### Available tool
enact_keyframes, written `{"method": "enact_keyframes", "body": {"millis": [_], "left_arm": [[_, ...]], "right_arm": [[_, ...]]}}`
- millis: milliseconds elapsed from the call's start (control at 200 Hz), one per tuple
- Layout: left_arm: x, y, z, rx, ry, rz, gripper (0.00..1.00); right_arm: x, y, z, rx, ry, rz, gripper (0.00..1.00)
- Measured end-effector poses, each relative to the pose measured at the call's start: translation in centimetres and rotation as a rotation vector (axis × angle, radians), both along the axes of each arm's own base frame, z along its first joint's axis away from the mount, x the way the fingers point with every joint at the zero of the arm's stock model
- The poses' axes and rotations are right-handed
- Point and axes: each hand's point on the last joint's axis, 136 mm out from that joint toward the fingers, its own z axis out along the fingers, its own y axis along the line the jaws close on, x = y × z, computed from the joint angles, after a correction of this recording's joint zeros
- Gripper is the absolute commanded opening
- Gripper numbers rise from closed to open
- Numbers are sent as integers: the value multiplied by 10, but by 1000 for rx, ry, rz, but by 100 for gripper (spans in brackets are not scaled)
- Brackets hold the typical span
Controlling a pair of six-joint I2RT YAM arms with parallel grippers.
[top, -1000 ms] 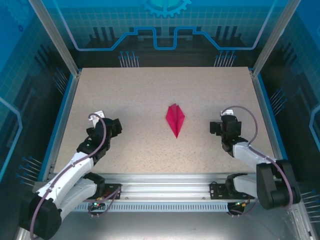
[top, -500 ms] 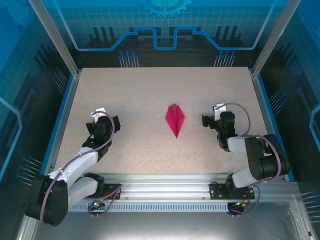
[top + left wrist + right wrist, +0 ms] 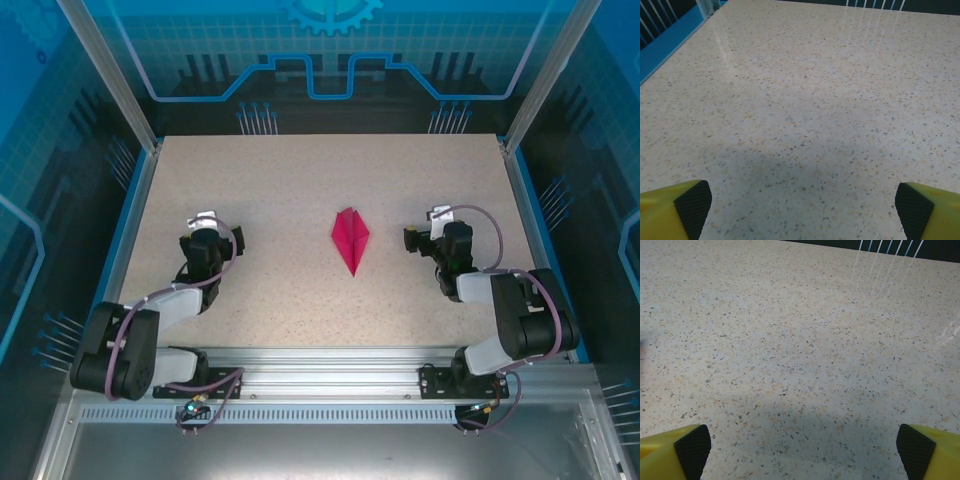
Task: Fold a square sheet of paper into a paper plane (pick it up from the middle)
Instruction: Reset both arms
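The magenta-pink paper lies flat at the table's centre as a narrow kite-shaped paper plane (image 3: 350,238), its sharp tip toward the near edge and a crease down the middle. No flat square sheet of paper is in view. My left gripper (image 3: 207,229) rests low over the table well left of the plane. It is open, with bare speckled tabletop between its yellow fingers (image 3: 675,212) around the left gripper (image 3: 802,205). My right gripper (image 3: 428,234) sits to the right of the plane, apart from it, and is also open over bare table at the right gripper (image 3: 805,445).
The speckled tabletop (image 3: 300,180) is bounded by a blue rim (image 3: 120,250) and transparent enclosure walls. Both arms are folded at the elbows, with their bases on the metal rail (image 3: 320,360) at the near edge.
Both arms have folded up at the elbows, the left one still settling in the last half second. The right gripper shifted a little left. The plane has stayed put.
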Motion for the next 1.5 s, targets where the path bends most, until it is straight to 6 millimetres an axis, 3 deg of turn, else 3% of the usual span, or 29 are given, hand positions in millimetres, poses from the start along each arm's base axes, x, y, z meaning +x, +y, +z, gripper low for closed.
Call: {"method": "enact_keyframes", "body": {"millis": [395,485,600,1495], "left_arm": [[21,-5,6,-17,-49,-69,98],[27,-6,-5,-20,-66,-91,98],[26,-14,-25,-35,-9,-151,98],[29,-20,-22,-71,-21,-212,99]], "right_arm": [[0,0,0,2,0,3,99],[0,0,0,3,0,4,99],[0,0,0,3,0,4,99],[0,0,0,3,0,4,99]]}}
